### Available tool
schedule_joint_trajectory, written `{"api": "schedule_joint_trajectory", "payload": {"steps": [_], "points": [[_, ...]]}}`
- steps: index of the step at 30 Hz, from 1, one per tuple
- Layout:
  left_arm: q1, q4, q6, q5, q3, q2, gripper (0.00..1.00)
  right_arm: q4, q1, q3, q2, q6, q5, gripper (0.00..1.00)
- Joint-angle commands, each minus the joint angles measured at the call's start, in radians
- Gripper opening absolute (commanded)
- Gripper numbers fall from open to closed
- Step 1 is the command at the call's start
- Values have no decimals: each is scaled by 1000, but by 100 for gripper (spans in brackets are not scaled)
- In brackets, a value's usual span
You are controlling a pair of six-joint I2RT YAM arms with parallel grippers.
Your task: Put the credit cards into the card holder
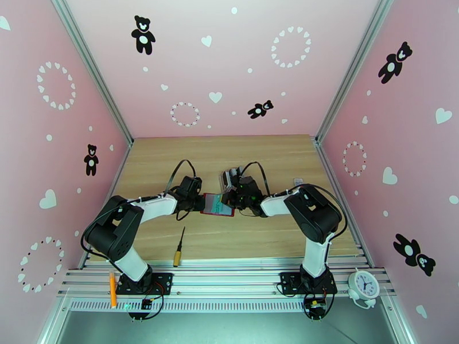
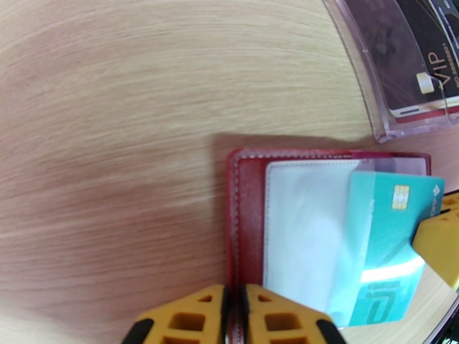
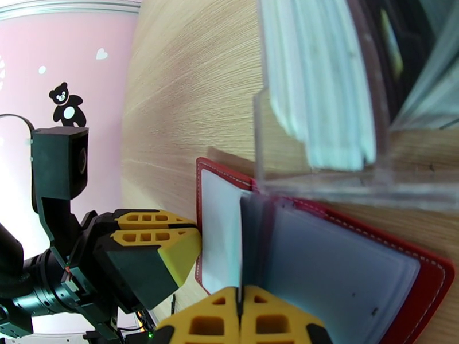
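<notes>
Reaching inward, L claw [image 2: 234, 293] pinches card holder [image 2: 246, 213] edge, R claw [image 3: 239, 298] clamps teal card [image 2: 381, 247].

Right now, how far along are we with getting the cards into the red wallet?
Done: card holder lies open, left gripper pinching its edge. In hand: right gripper holds the teal card partway under a clear sleeve. Left: seat it, then the black VIP card standing in the clear rack.
</notes>
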Motion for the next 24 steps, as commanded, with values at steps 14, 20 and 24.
{"api": "schedule_joint_trajectory", "payload": {"steps": [14,20,24], "points": [[-4,-24,-11,17,3,41,18,-159,6,41,65,27,-35,0],[-5,-24,-13,21,2,40,18,-179,9,43,58,33,-7,15],[-5,-23,-15,21,3,38,18,-229,11,40,28,11,17,28]]}}
